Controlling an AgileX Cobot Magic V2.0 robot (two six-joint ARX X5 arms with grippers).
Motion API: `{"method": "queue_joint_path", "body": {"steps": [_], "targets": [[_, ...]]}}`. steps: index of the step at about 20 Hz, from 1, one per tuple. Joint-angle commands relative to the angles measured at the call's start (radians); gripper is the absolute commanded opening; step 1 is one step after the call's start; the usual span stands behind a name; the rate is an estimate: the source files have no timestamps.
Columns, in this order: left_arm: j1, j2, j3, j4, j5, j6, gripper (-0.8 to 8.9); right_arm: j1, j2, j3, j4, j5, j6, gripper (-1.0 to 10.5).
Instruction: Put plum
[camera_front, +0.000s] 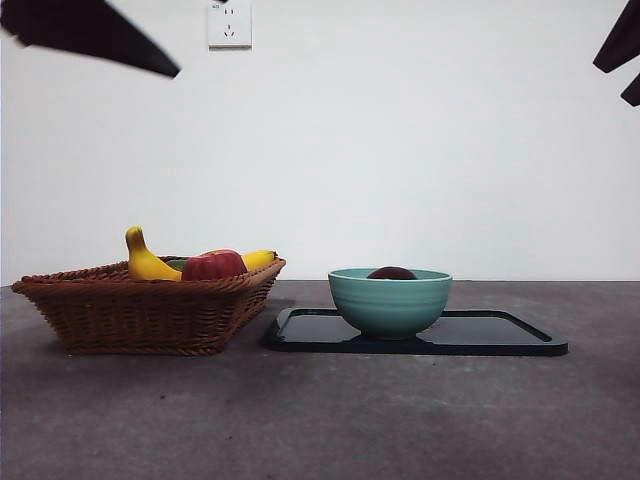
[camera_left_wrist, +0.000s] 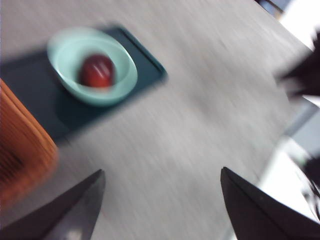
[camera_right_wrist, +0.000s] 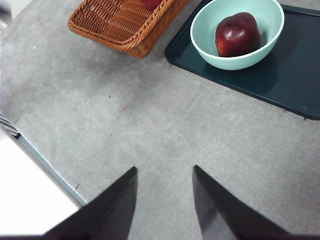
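I am seeing one plum (camera_right_wrist: 237, 34), one green bowl (camera_front: 390, 300), one dark tray (camera_front: 500, 335), one woven basket (camera_front: 140, 310), one red apple (camera_front: 213, 265) and one banana (camera_front: 150, 262), all sitting on one tabletop (camera_front: 320, 420).

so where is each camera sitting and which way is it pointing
Front view: low at table height, looking level at the basket, bowl and tray; only dark arm tips show at the top corners.
Left wrist view: on the left arm, looking down, blurred; left gripper open.
Right wrist view: on the right arm, looking down; right gripper open above bare table.
Both wrist views share the plum in the bowl.
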Motion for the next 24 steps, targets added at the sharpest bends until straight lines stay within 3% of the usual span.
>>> {"method": "queue_joint_path", "body": {"steps": [1, 13, 19, 24], "targets": [[-0.015, 0.108, 0.108, 0.014, -0.009, 0.007, 3.71, 0.005, 0.003, 0.006, 0.012, -0.002, -0.011, 1.8], [-0.040, 0.776, 0.647, 0.008, -0.135, 0.135, 3.71, 0.005, 0.003, 0.006, 0.009, -0.002, -0.011, 1.8], [-0.064, 0.957, 0.733, 0.035, -0.184, 0.213, 3.71, 0.005, 0.003, 0.006, 0.004, -0.002, -0.011, 1.8], [-0.067, 1.052, 0.740, 0.079, -0.198, 0.218, 3.71, 0.005, 0.003, 0.006, -0.002, -0.002, -0.011, 1.8]]}}
